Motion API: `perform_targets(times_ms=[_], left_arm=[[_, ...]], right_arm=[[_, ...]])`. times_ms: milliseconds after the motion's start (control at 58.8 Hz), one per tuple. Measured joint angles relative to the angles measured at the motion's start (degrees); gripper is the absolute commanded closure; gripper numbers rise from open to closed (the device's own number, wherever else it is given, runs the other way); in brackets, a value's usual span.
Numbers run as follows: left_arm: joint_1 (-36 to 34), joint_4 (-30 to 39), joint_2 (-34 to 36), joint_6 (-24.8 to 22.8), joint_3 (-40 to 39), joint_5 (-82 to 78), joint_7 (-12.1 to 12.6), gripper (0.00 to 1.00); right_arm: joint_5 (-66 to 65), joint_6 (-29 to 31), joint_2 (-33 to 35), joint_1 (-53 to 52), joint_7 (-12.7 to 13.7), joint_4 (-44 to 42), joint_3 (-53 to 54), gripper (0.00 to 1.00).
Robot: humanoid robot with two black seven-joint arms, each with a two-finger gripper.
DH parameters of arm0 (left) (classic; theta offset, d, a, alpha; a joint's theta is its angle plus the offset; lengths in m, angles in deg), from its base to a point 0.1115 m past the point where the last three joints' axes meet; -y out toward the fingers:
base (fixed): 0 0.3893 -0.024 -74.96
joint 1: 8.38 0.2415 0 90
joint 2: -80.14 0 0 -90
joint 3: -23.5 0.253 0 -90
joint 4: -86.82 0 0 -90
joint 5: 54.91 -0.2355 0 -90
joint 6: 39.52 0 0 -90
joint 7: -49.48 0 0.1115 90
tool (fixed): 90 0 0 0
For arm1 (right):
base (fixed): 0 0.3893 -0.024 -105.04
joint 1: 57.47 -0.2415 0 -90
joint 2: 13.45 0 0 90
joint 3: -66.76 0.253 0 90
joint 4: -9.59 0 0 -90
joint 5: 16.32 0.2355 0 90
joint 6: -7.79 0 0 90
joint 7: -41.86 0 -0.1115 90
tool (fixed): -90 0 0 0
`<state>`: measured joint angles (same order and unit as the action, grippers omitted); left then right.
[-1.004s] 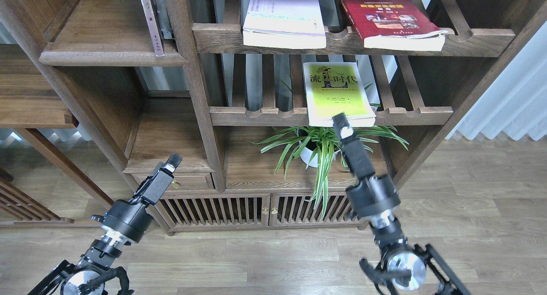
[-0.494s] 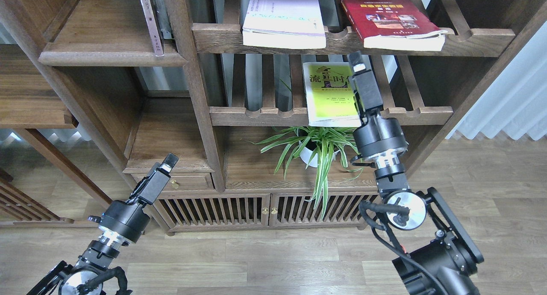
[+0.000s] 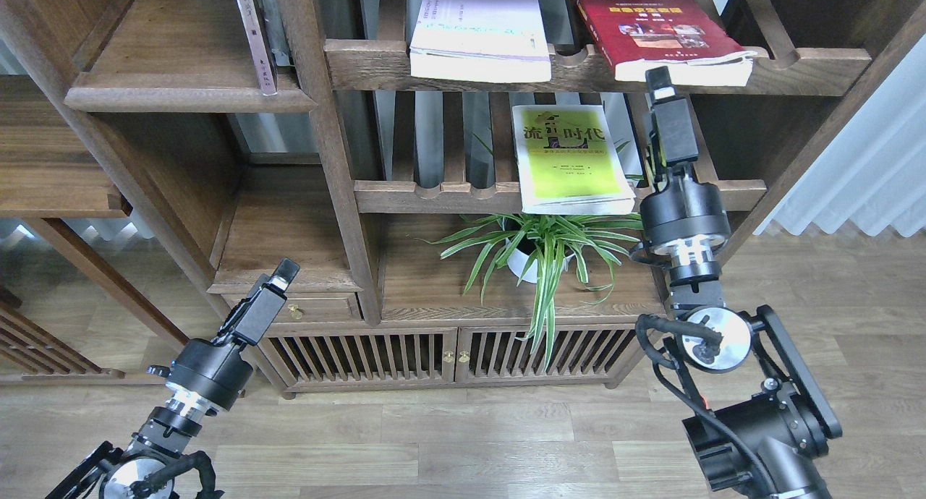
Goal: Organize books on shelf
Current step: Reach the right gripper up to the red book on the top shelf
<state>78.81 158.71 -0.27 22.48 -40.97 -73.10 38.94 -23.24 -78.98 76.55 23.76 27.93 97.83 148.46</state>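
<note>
Dark wooden shelving unit on pale plank floor, white curtain at 3 o'clock. A potted spider plant [image 3: 539, 257] sits in the low open bay.

Three books lie flat on the slatted racks. The white book [image 3: 479, 30] and the dark red book [image 3: 662, 32] rest on the upper rack [image 3: 362, 69] at 12 and 1 o'clock, front edges overhanging the notched rail. The yellow-green book [image 3: 568, 158] lies on the lower rack [image 3: 434, 194] near centre, its lower edge past the rail. The solid plank shelf [image 3: 181, 87] sits at 10 to 11 o'clock, with a thin book [image 3: 255, 36] leaning at its right end.

Our right pincer [image 3: 657, 76] is raised just under the overhanging edge of the dark red book; it looks narrow and end-on, and we cannot tell whether its fingers are parted. It holds nothing. Our left pincer [image 3: 285, 270] hangs low at 8 o'clock, well apart from any book; its state we cannot tell either.

Handling, as we judge it: thick paperbacks, moderately heavy, covers glossy and likely slippery, the block flexing if held by one corner. The red book's pages are curled at the fore edge. Best hold is on the overhanging edge, fingers above and below the whole thickness, near the middle of that edge so the book does not sag or fan open.
</note>
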Motion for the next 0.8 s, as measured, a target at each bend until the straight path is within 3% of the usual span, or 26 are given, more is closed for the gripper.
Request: perform_targets(times_ms=[800], left_arm=[[0.4,-0.4,0.2,0.0,0.4,0.7,0.1,0.00]], right_arm=[[5.1,-9.0,0.0,-7.4,0.1,-2.1,0.9,0.01]])
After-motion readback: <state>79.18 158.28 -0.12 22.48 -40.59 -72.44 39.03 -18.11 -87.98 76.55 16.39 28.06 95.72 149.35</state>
